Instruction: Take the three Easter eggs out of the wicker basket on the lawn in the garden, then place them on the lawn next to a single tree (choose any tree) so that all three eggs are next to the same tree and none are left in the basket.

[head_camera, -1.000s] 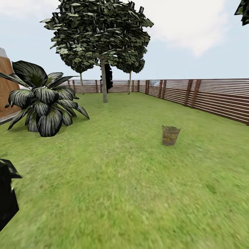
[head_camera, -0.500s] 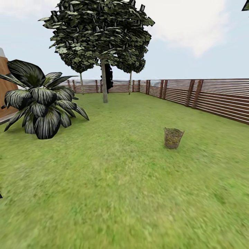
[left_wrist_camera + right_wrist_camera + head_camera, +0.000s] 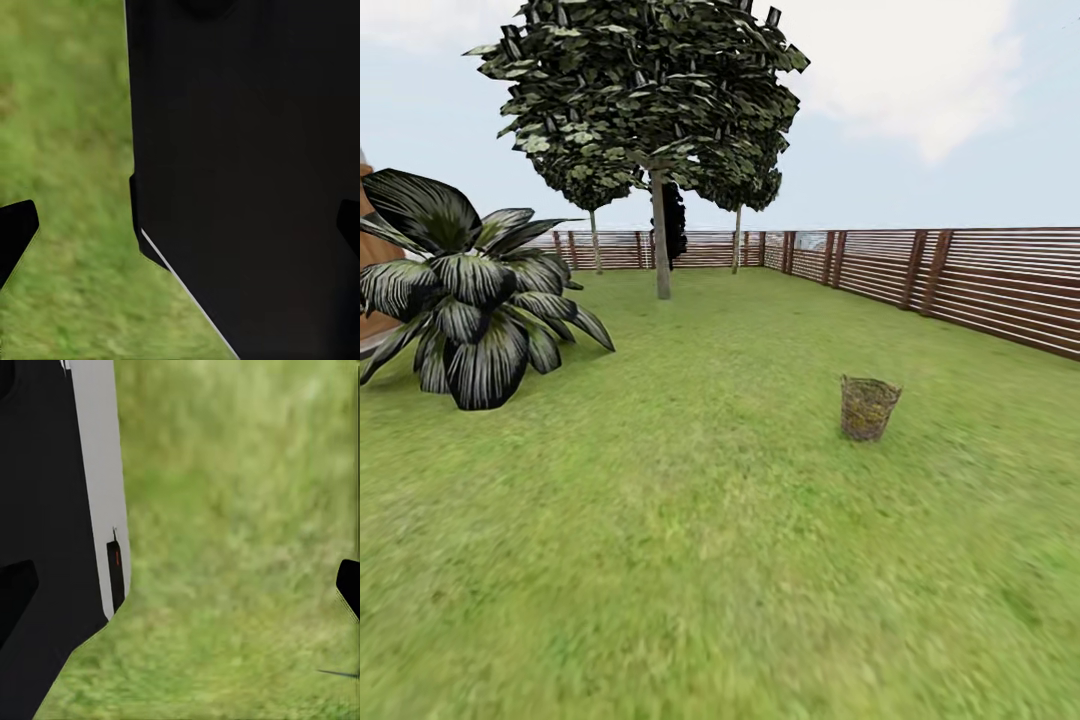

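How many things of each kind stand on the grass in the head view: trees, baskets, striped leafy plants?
Trees with pale trunks: 3 (near, far left, far right)
Wicker basket: 1
Striped agave plant: 1
Total: 5

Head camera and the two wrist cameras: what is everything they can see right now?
wicker basket: one, brown, standing on the grass right of centre.
lawn: one, bright green, covering the ground.
trees: three, pale trunks with dark crowns, far side near the fence.
striped plant: one, dark green and white, at the left.
fence: one, brown slats, along the back and right.
sky: pale blue with white cloud.
left fingers: black tips, spread, over grass.
right fingers: black tips, spread, over grass.
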